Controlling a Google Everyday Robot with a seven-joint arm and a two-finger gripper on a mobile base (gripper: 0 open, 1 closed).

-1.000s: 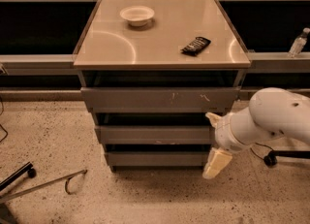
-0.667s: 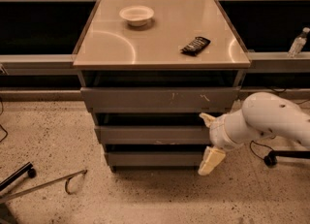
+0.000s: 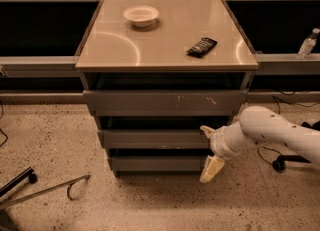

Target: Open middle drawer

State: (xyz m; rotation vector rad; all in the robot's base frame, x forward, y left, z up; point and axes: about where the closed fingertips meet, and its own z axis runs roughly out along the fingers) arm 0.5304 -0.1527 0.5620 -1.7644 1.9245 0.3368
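Middle drawer [image 3: 155, 138], second of three stacked grey fronts below the tan surface [image 3: 165, 50], looks all but shut. Gripper [image 3: 209, 150] sits at its right end, jaws spread wide, one tip by the drawer's top edge. Approach step, I'd say: next, catch that edge and pull straight out.

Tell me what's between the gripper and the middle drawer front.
Nothing shows between them in the camera view: the gripper sits at the right end of the middle drawer, overlapping its front.
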